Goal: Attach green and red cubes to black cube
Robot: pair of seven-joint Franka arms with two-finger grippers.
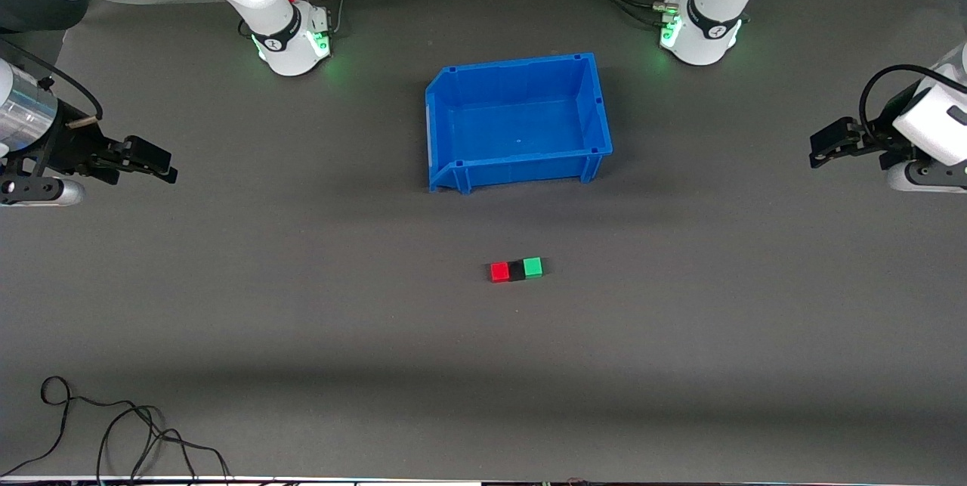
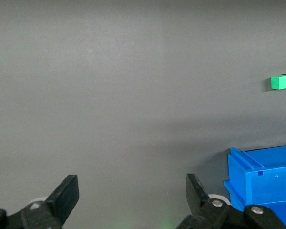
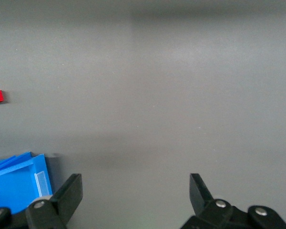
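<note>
Three small cubes in one touching row on the dark table: red cube (image 1: 499,272) toward the right arm's end, black cube (image 1: 517,270) in the middle, green cube (image 1: 533,267) toward the left arm's end. Placed nearer the front camera than the blue bin (image 1: 453,168), which sits empty between the two arm bases.

Left gripper (image 1: 820,150) parked at its own edge of the table, fingers spread wide, holding nothing. Right gripper (image 1: 162,166) likewise parked at its own edge, fingers apart, empty. Both arms waiting, well apart from the cubes.

Judged complete or nearly so. Possible trouble from here: a returning arm nudging the row and splitting a joint, or one joint merely resting together rather than truly attached.

No readable brand, label or writing anywhere; only green lights glowing at the arm bases.
</note>
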